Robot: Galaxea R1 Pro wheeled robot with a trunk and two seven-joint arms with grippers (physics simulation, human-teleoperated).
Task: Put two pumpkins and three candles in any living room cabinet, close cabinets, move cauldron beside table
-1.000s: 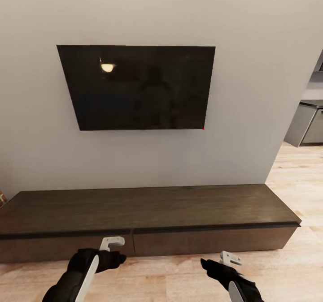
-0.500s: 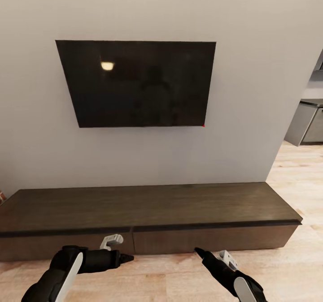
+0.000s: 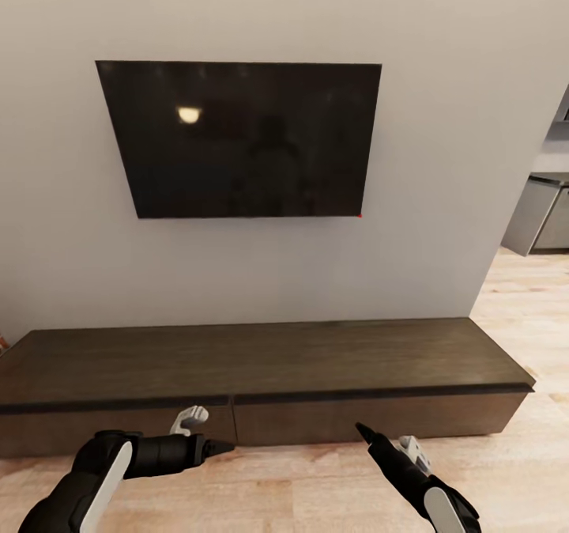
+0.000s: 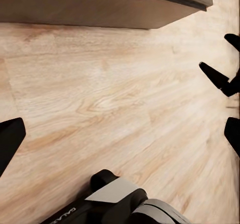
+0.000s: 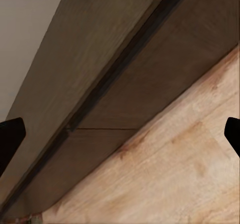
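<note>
The cabinet [image 3: 269, 355], a long low dark-brown console, stands against the wall with both drawer fronts [image 3: 340, 417] shut and its flat top bare. My left gripper [image 3: 217, 444] hovers over the floor just before the seam between the drawers, pointing sideways, and is open. In the left wrist view its fingertips [image 4: 10, 139] stand wide apart over the floorboards. My right gripper [image 3: 365, 432] points at the right drawer front; in the right wrist view the cabinet [image 5: 125, 84] lies close ahead between wide-apart fingertips [image 5: 10, 139]. Pumpkins, candles and cauldron are out of view.
A black TV [image 3: 237, 137] hangs on the grey wall above the cabinet. Light wood floor [image 3: 514, 454] runs right toward grey kitchen units [image 3: 545, 217]. The left wrist view catches my right gripper [image 4: 220, 79] and part of my own body [image 4: 125, 199].
The camera has moved slightly, shifting the TV upward. My left arm swung outward and its gripper now points sideways along the cabinet. My right gripper stretched forward toward the right drawer front.
</note>
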